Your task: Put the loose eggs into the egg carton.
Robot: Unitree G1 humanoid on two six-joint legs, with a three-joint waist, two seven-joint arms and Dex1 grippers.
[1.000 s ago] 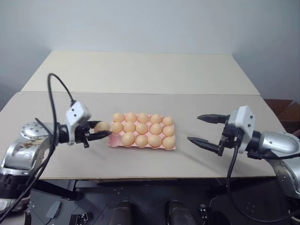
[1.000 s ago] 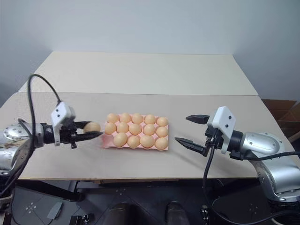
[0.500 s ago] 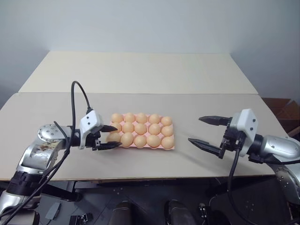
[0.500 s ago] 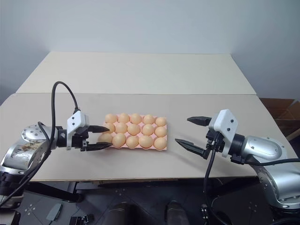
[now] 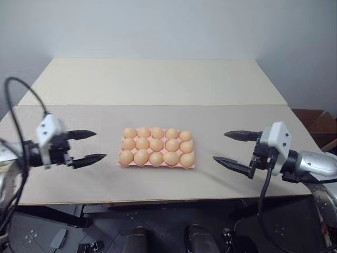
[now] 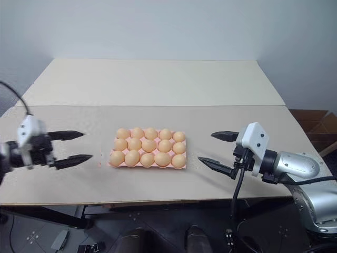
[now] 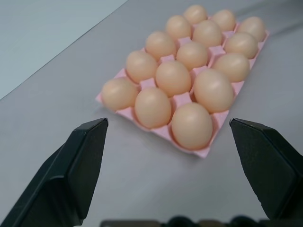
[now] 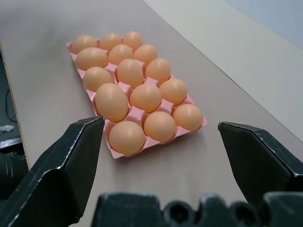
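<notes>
The pink egg carton (image 7: 163, 134) lies flat on the middle of the table, and pale orange eggs (image 5: 156, 145) fill its three rows of five. Every egg in sight sits in a cup; loose eggs are out of view. My left gripper (image 5: 100, 145) hovers a short way left of the carton, open and empty, its fingers (image 7: 80, 161) pointing at the carton's near-left corner. To the right of the carton my right gripper (image 5: 220, 146) hangs open and empty as well, with its fingers (image 8: 258, 156) wide apart.
The beige table (image 5: 158, 182) has bare surface on both sides of the carton, and its front edge runs close below both grippers. A second tabletop (image 5: 158, 79) adjoins behind. A brown cardboard box (image 5: 316, 118) stands beyond the right end.
My left gripper carried an egg to the carton's near-left cup, opened and left it there, then drew back to the left. The right gripper stayed put.
</notes>
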